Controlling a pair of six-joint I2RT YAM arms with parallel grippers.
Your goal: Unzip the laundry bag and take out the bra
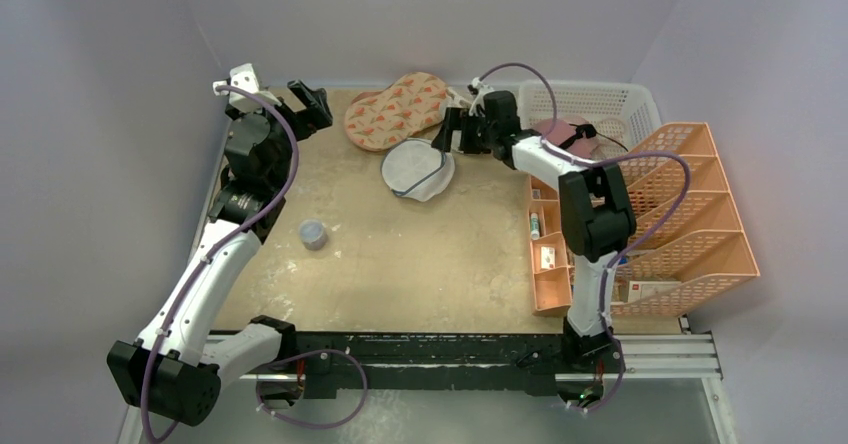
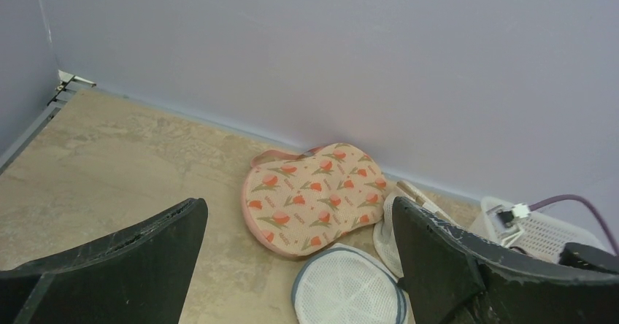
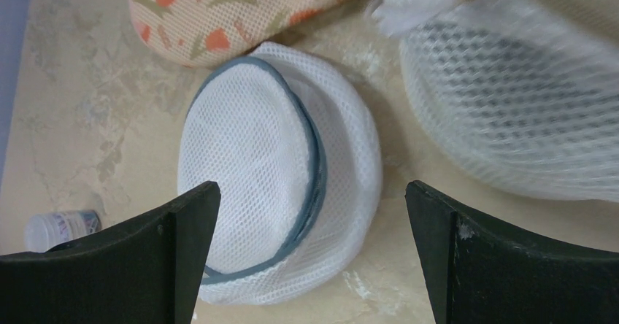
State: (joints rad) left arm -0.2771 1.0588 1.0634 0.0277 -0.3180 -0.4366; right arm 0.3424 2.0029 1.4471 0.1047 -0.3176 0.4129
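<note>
Laundry bag (image 1: 396, 110) seemingly zipped; left tool (image 1: 311, 104) and right tool (image 1: 449, 133) gaping

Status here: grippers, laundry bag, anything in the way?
Left gripper open, empty. Right gripper open over round mesh pouch. Laundry bag flat by back wall, untouched; bra unseen. Mesh pouch crowds its near edge.

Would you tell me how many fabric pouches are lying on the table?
3: the peach printed laundry bag by the back wall, the round white mesh pouch just in front of it, and a domed mesh pouch beside both. The basket may hide more.
</note>
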